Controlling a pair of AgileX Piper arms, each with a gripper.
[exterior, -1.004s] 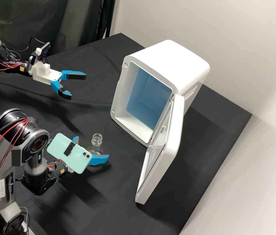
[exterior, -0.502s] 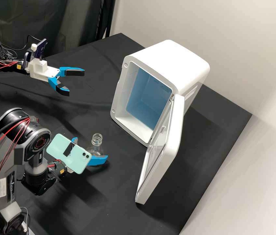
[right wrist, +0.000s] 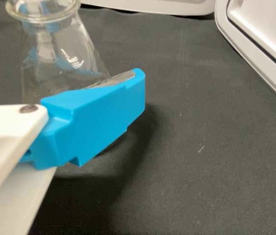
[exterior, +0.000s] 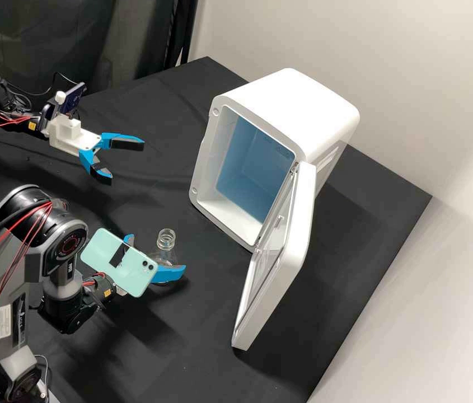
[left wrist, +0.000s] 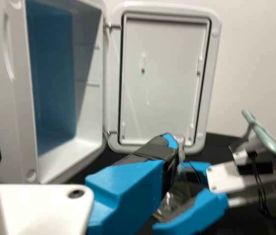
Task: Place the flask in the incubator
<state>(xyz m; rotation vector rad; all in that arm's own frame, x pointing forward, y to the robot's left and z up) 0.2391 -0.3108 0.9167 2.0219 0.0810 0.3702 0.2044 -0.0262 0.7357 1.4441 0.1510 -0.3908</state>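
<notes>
In the lower left of the high view, the right gripper [exterior: 158, 256] sat low over the black bench [exterior: 191, 347] with a mint-green phone [exterior: 117, 270] mounted on its wrist. It was placed around the flask [exterior: 164, 246]. Whether it had closed on the glass could not be told, though the right wrist view showed one blue pad right against the flask's [right wrist: 55, 49] sloping wall. The flask was clear and conical with an open neck. It stood upright on the bench left of centre in the high view, in front of the incubator's opening and apart from it.

To the right of the flask the incubator's white door [exterior: 286, 246] hung swung fully open, its inner face turned toward the flask. Behind the door, at the centre of the frame, stood the white incubator [exterior: 303, 106], its blue-lined cavity facing the arms.

Farthest back, in the upper left of the high view, the left gripper [exterior: 124, 161] hung above the bench with its blue fingers spread wide and holding nothing, well apart from both the flask and the incubator.
</notes>
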